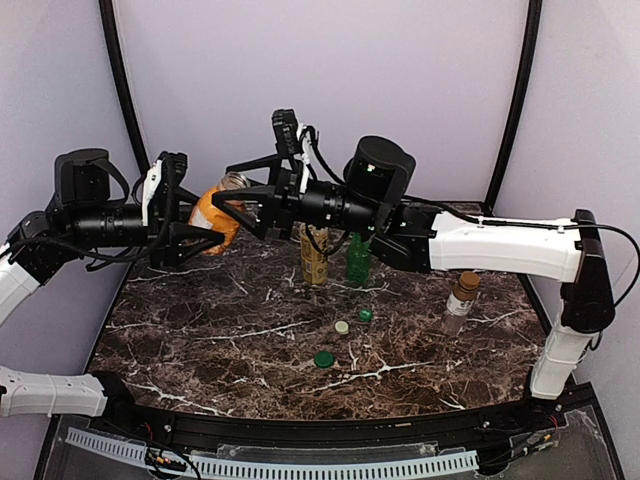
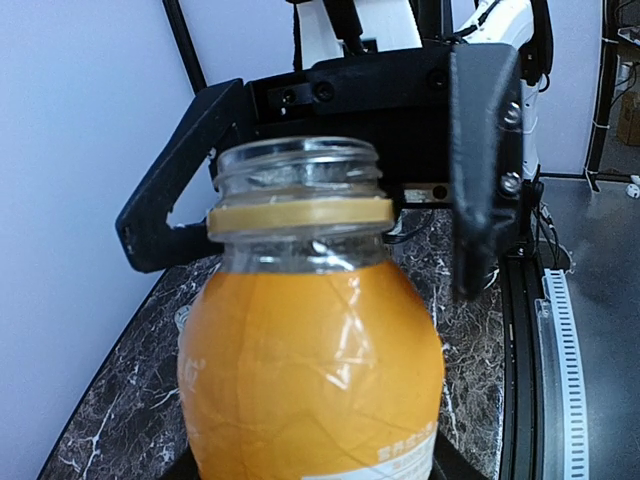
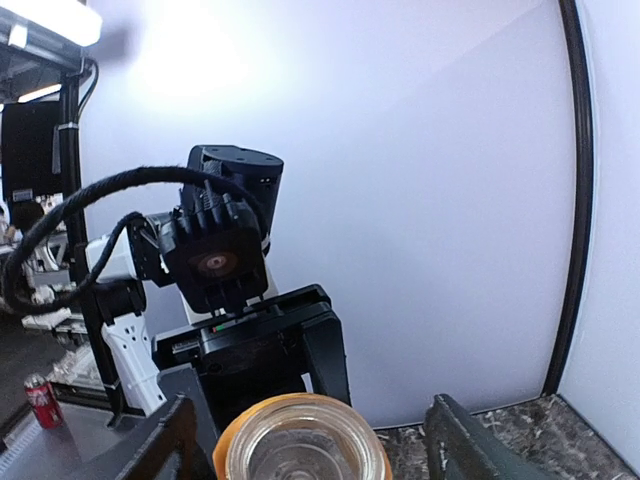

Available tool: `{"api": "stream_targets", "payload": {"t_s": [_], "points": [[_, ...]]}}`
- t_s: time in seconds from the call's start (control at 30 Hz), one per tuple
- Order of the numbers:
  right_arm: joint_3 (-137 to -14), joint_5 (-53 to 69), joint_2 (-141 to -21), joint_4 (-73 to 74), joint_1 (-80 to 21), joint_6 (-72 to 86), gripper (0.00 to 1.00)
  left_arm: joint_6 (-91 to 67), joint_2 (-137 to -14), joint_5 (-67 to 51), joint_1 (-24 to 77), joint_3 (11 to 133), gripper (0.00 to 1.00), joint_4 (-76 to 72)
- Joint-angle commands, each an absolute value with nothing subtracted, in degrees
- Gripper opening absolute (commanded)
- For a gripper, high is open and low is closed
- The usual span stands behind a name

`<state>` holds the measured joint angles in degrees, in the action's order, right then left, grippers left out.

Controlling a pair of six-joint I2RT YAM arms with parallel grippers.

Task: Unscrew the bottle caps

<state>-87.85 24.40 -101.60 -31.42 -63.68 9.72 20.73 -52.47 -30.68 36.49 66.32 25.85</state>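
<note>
The orange bottle [image 2: 310,370] is held off the table [image 1: 200,330], tilted, with its body clamped in the left gripper [image 1: 208,228]. Its mouth [image 3: 300,445] is seen bare. No cap is fitted, and only the pale retaining ring [image 2: 300,213] is left on the neck.

The right gripper [image 1: 232,185] is positioned at the neck with its jaws spread. One of the fingers [image 3: 460,445] is seen on each side of the opening, apart from it, and nothing is pinched between them.

Three loose caps are found on the table: a green cap [image 1: 324,358], a pale cap [image 1: 342,327] and a small green cap [image 1: 365,314]. The tall clear bottle [image 1: 314,258] and the green bottle [image 1: 358,262] are stood near the rear centre. Whether their necks are bare cannot be told.

The slim clear bottle [image 1: 458,310] is stood at the right with its brown cap [image 1: 467,282] in place.

The uncapping of the orange bottle is judged complete. Three of four caps are judged removed.

For the next move, the right gripper is to be drawn clear of the neck. The orange bottle is to be set upright on the table without spilling, then released. The slim clear bottle is then to be gripped by the body and its cap turned off.
</note>
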Motion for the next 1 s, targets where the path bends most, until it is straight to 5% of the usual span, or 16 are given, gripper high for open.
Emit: {"api": "stream_targets", "payload": {"t_s": [0.0,0.2,0.37,0.53,0.63,0.83,0.97], "points": [[-88.87,25.61,-101.69,-37.16,-63.67,13.66,0.63,20.37,-52.38,-32.31,36.21,67.83,0.11,26.66],[-87.9,25.42,-102.17,-36.28,-63.46,15.2,0.34,20.43,-52.72,-32.55,36.19,68.34,0.11,26.42],[-87.94,25.82,-102.8,-35.69,-63.35,15.68,0.37,20.33,-52.91,-32.64,36.14,68.77,0.11,26.26],[-88.78,25.59,-103.15,-33.94,-63.36,15.46,0.31,20.41,-52.91,-32.69,36.19,68.75,0.11,26.37],[-89.54,25.71,-103.43,-31.61,-63.28,15.08,0.44,20.51,-52.84,-32.78,36.16,68.82,0.11,26.35],[-89.68,25.41,-103.17,-31.52,-63.11,15.21,0.45,20.66,-52.65,-32.7,36.12,68.56,0.11,26.41],[-89.47,25.11,-102.76,-32.07,-63.1,15.3,0.26,20.74,-52.65,-32.62,36.2,68.55,0.11,26.37]]}}
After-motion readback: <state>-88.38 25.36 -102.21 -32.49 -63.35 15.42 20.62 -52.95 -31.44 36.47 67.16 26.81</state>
